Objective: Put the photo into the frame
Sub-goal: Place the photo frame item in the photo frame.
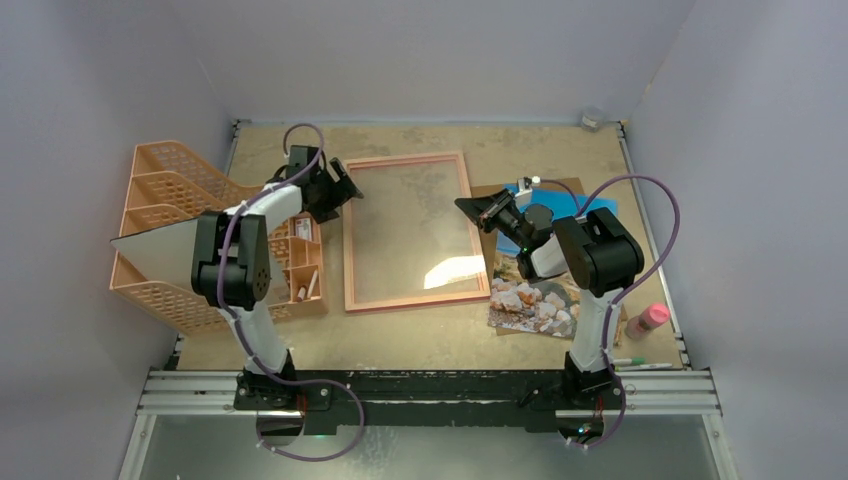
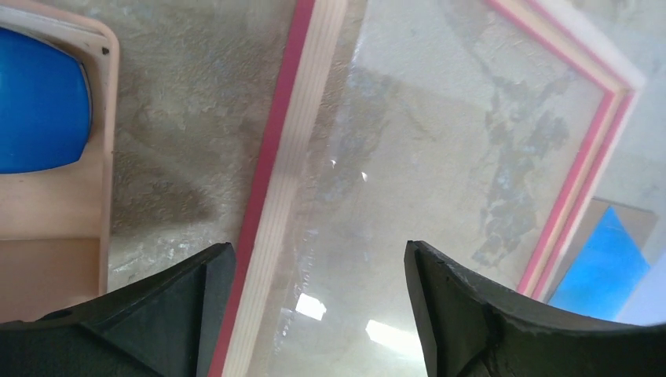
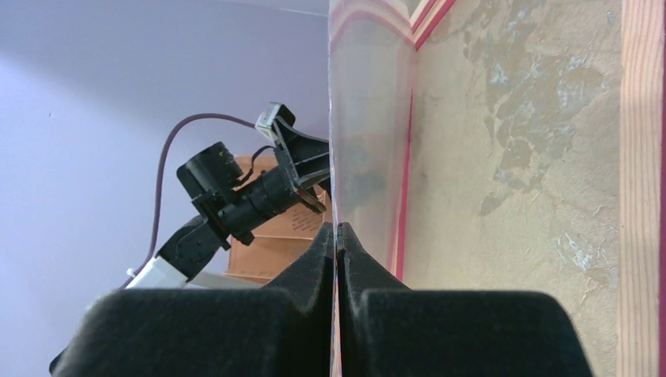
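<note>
Holding small items (image 1: 303, 290), orange organiser (image 1: 160, 170), clear pane (image 3: 369, 118) pinched by right tool (image 3: 338, 229).

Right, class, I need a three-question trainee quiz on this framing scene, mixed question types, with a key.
1. True or false: the photo lies outside the frame, to its right.
2. Fill in: the right claw is shut on a ____.
3. The left claw is: A) open, B) shut on the frame, C) holding the photo.
Key: 1 true; 2 clear sheet; 3 A.
</note>
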Motion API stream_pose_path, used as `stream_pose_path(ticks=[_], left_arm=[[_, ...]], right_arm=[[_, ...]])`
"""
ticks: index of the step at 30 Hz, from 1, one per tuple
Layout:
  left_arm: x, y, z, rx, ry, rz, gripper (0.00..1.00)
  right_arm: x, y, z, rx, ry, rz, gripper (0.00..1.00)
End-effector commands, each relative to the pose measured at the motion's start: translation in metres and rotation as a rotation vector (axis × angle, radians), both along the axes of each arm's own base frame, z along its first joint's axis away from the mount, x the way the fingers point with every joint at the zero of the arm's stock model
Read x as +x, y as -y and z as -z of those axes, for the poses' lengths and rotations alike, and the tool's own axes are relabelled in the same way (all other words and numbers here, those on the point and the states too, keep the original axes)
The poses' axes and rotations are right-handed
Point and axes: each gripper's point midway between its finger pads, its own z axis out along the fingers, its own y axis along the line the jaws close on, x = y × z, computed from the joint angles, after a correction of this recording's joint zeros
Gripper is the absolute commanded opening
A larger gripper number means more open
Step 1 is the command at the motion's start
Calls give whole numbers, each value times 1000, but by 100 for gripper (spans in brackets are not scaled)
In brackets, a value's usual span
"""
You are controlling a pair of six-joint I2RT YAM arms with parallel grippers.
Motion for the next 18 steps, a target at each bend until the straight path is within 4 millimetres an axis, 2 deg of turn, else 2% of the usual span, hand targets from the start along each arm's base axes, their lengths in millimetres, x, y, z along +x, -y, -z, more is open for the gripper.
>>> stream_pose_path(ticks=[1,8,18], left_arm=[[17,-11,-55,-8,159,-57,83],[19,-21,-77,-5,221,-89,86],[14,-21,-65,-15,187,-84,86]], right_arm=[[-1,-5,-32,51,121,-29,0],[0,-13,-26,45,117,-52,0],[1,-20,-21,23,143,-80,0]])
